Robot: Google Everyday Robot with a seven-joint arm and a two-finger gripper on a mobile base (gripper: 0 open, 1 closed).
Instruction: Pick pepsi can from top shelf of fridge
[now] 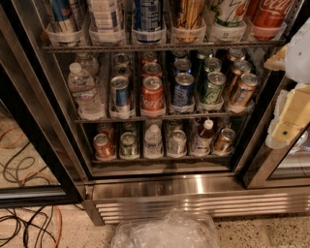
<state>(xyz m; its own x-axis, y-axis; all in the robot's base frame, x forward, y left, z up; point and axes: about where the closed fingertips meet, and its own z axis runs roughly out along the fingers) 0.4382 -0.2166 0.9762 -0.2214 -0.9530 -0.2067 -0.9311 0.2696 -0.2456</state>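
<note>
Orange and black cables trail over the floor at far left, beside the open fridge. On the top shelf, tall cans stand in clear cups: first a blue, white and red can, then a white can, then the pepsi can, deep blue, third from the left, with a gold can just beside it. At far right, level with the rack below and well apart from the pepsi can, my fingers are spread apart and hold nothing. The risk I see is the tight row: coming in off-line could knock a neighbour, or close on the shorter blue can one rack down.
</note>
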